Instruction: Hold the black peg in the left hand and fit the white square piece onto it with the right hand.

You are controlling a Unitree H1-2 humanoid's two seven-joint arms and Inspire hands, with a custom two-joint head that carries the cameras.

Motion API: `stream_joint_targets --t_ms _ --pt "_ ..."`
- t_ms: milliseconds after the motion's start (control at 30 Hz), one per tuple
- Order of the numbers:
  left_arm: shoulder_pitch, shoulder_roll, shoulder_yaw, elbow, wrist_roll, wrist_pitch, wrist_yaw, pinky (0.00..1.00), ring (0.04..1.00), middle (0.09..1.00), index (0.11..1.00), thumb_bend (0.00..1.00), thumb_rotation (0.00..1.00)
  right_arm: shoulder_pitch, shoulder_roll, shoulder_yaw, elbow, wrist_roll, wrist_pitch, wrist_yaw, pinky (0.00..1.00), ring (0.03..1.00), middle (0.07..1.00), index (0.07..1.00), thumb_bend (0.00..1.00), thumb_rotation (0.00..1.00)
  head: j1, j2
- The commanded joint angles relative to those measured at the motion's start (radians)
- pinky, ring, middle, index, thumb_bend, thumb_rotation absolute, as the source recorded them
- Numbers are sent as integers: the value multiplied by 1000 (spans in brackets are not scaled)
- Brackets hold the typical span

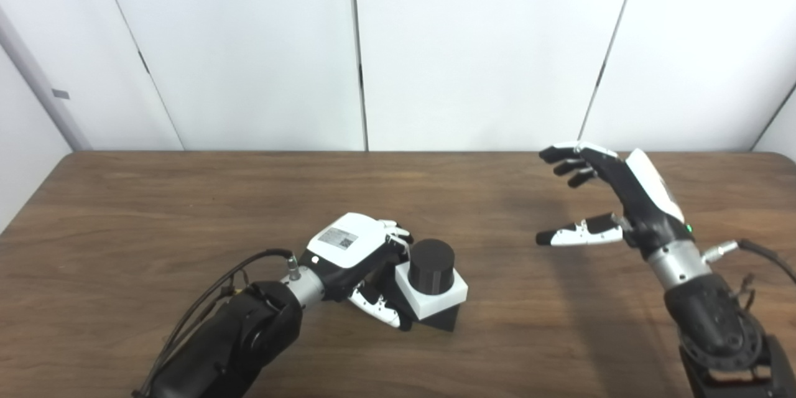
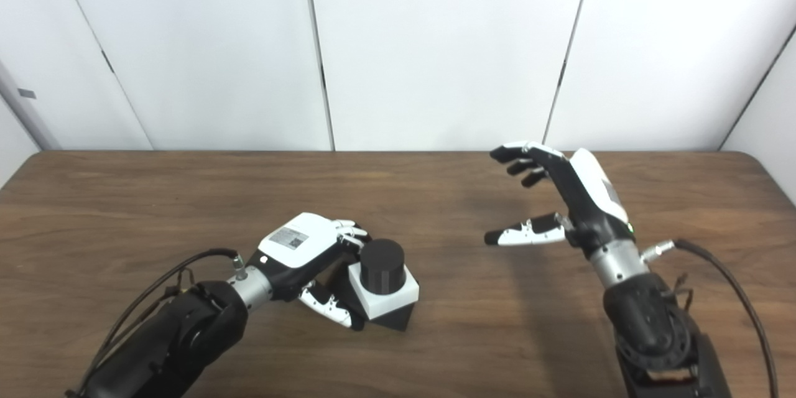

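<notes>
Left eye view: wooden table (image 1: 186,199) with both arms entering from the bottom edge.
Left hand (image 1: 354,255): lying low at table centre, fingers wrapping the assembly at its base, gripping it from the left.
Black peg (image 1: 431,264): standing roughly upright, its round top rising out of the white piece, long axis pointing up and tilting slightly toward the camera.
White square piece (image 1: 435,295): already sitting around the peg, collar-like, with a dark base showing beneath it.
Right hand (image 1: 615,199): hovering above the table, well apart from the assembly and to its right; fingers spreading wide, thumb pointing left, holding nothing.
Key relation: the peg and piece are lying to the left of and below the right hand's fingertips; the left hand is by far the nearer, touching them.
Task judgement: the fit is looking done; whether the piece is seating fully down is hard to tell.
</notes>
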Motion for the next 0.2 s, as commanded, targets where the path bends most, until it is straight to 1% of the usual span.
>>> stream_joint_targets --t_ms 0,167 --pt "22 10 -34 45 51 -1 -52 836 889 843 492 521 78 -21 9 -22 -15 25 -58 -54 570 675 725 696 624 30 0 0" --pt "23 11 -32 45 49 -1 -52 830 888 840 493 520 78 6 44 -24 3 29 -88 -109 565 674 740 701 610 78 0 -1"
